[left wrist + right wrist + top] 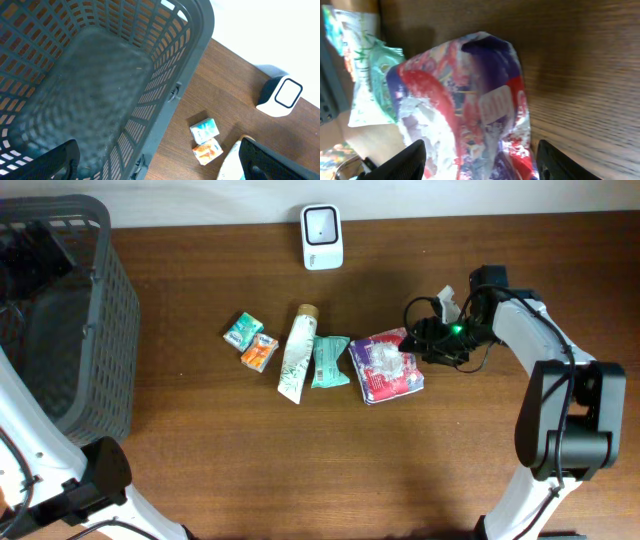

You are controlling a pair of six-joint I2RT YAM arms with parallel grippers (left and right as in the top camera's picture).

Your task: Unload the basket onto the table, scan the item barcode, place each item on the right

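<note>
The bag (390,367), red, purple and white, lies flat on the desk (250,450) right of centre, nearer the back edge than the front. The right gripper (430,345) sits at its right side, released: in the right wrist view the fingers (402,160) stand wide on either side of the bag (465,100), which rests on the wood between them. Whether the pads touch the wrapper cannot be told.

Only that close view shows the crinkled foil and a pale label panel on the bag's face. Its print is too blurred to read, and no barcode can be made out. The overhead view shows what lies around the bag. A green packet (330,362) is just beside it on the left, then a tube (297,355), then an orange packet (259,353) and a teal packet (242,330). None of their lettering is legible.

The white scanner (322,235) stands at the back edge, well apart from the bag. A grey basket (100,330) fills the back left corner.

The left wrist view looks down into the basket (165,75) with the scanner (280,95) and both small packets beyond its rim. The left gripper (160,162) hangs there spread wide, grasping nothing.
</note>
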